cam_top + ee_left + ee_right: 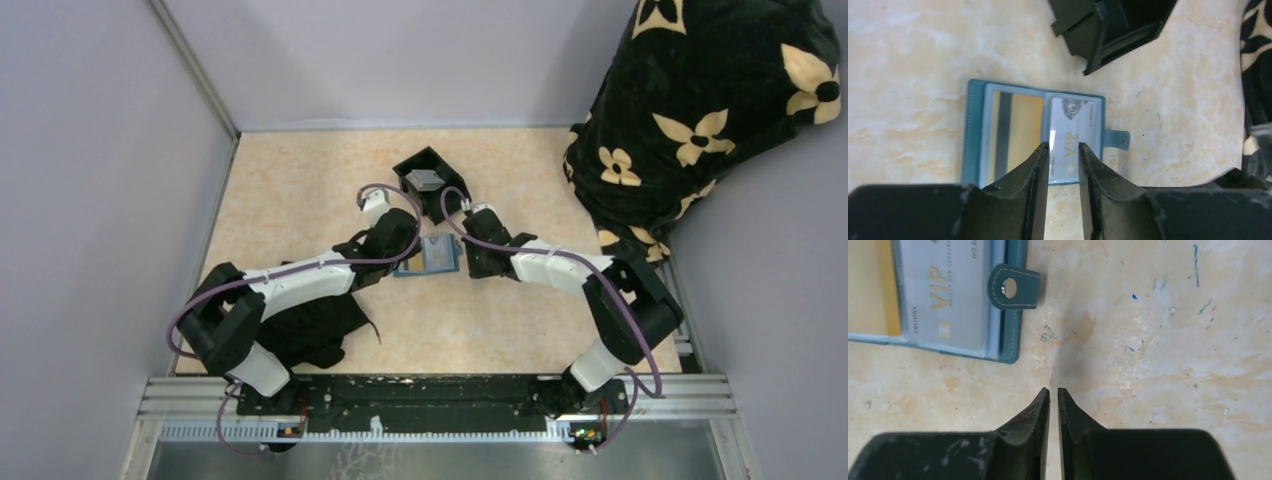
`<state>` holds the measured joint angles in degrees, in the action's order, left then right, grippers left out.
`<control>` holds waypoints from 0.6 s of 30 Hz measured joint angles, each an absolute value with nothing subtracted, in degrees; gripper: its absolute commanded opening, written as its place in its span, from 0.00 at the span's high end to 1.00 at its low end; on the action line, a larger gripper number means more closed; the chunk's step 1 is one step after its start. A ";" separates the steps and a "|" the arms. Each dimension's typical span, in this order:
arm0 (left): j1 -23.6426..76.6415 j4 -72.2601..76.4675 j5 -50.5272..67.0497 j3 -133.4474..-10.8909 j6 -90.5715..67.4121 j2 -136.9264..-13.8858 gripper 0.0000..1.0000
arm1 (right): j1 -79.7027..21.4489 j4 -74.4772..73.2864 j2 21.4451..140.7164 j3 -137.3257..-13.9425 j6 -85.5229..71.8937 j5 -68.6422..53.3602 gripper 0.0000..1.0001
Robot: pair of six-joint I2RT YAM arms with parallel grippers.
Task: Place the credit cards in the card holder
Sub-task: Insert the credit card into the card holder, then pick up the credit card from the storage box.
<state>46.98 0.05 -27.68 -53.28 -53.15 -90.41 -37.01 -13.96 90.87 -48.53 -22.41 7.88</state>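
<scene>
The teal card holder point(432, 256) lies open and flat on the table between my two grippers. In the left wrist view the card holder point(975, 130) has the tan-yellow card point(1025, 120) in its left sleeve and the grey-silver VIP card point(1073, 125) in its right sleeve. Its snap tab point(1118, 140) sticks out to the right. My left gripper point(1064, 146) hovers over the holder's left part, jaws slightly apart and empty. My right gripper point(1053, 390) is shut and empty over bare table, right of the holder point(1010, 315) and its tab point(1015, 287).
A black open-topped tray point(430, 180) stands just beyond the holder with a grey flat thing inside; it also shows in the left wrist view point(1113, 30). A black flowered blanket point(700, 110) fills the back right. A black cloth point(310, 330) lies under the left arm.
</scene>
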 measured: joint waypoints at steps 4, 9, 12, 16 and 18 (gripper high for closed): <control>46.81 0.82 -30.04 -49.65 -54.17 -87.90 0.30 | -37.01 -16.10 86.85 -50.15 -20.95 8.01 0.65; 46.06 2.94 -32.56 -48.56 -54.28 -84.58 0.10 | -37.01 -15.84 82.39 -56.95 -17.56 9.37 0.55; 44.75 4.47 -32.97 -48.56 -54.13 -82.74 0.04 | -37.01 -13.54 82.11 -62.04 -15.99 10.57 0.44; 41.65 7.86 -32.49 -47.75 -53.93 -80.60 0.01 | -36.99 -10.68 82.37 -66.61 -15.09 10.90 0.25; 40.27 10.09 -32.27 -46.44 -53.84 -79.55 0.01 | -36.93 -8.40 82.78 -67.96 -15.20 10.48 0.24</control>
